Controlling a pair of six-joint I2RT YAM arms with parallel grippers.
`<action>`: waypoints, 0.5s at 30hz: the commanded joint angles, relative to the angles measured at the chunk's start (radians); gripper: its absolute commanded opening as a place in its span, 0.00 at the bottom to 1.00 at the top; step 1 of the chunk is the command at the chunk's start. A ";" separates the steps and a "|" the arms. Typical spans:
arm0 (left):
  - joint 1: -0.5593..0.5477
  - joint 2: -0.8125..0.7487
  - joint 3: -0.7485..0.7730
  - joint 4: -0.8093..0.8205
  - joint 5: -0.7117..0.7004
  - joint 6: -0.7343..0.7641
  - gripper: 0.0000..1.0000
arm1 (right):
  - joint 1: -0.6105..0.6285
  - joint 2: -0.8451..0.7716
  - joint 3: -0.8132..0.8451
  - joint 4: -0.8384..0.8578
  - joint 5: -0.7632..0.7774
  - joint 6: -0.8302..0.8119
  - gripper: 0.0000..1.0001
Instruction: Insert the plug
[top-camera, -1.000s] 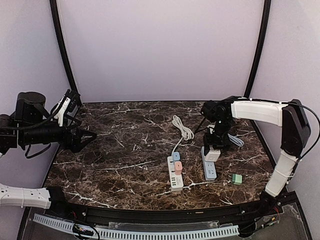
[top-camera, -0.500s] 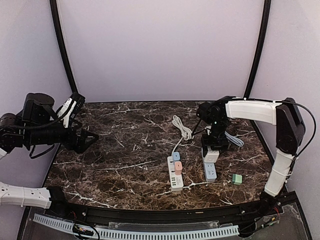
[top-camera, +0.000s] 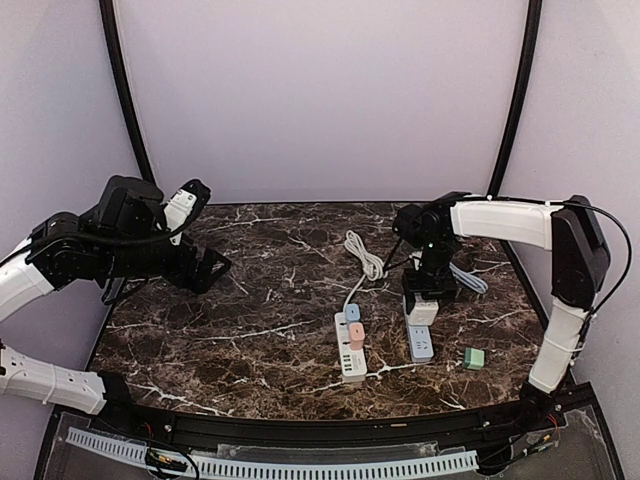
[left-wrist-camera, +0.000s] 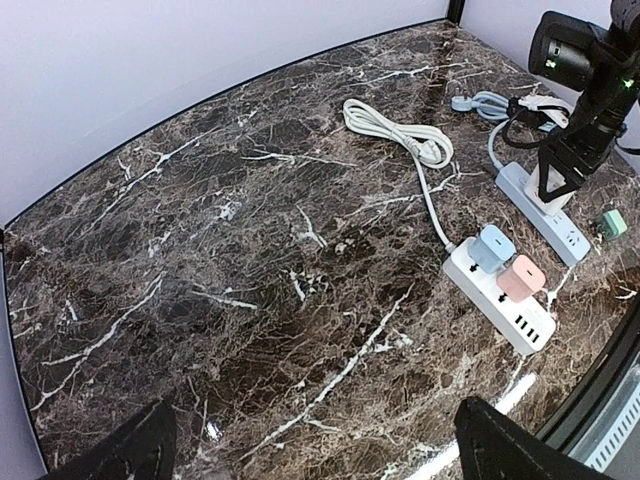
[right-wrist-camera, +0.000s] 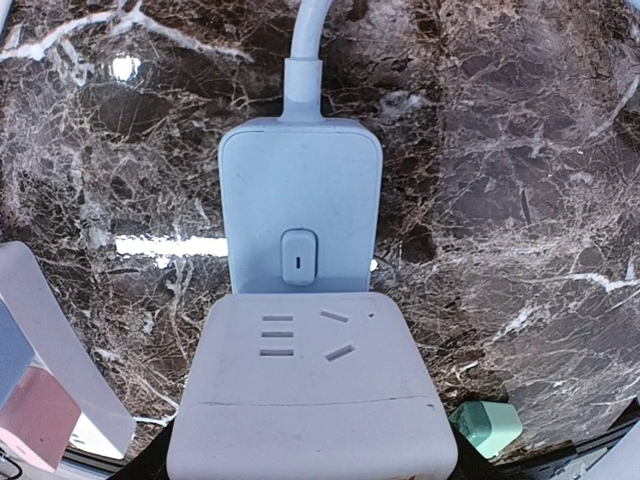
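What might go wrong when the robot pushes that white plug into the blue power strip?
1. The white plug, held in the right gripper, hides its own pins, so they may miss the holes and jam.
2. The blue power strip seems to lie loose on the table; a crooked push could slide or tip it.
3. The green plug sits close by and might get knocked.

Markings on the two power strips.
No words, brands or numbers are legible; the white power strip (left-wrist-camera: 517, 323) carries small dark arrow-like marks on its top face, and the blue power strip (right-wrist-camera: 299, 190) has a switch (right-wrist-camera: 299, 256) marked with a short vertical line.
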 joint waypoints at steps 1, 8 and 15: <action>0.002 0.029 0.011 0.065 -0.014 0.018 0.99 | 0.009 0.040 0.007 -0.063 0.010 -0.007 0.00; 0.002 0.095 0.049 0.074 0.000 0.089 0.99 | 0.011 0.065 0.015 -0.069 0.060 0.020 0.00; 0.002 0.094 0.048 0.057 -0.003 0.153 0.99 | 0.036 0.114 0.022 -0.065 0.063 0.049 0.00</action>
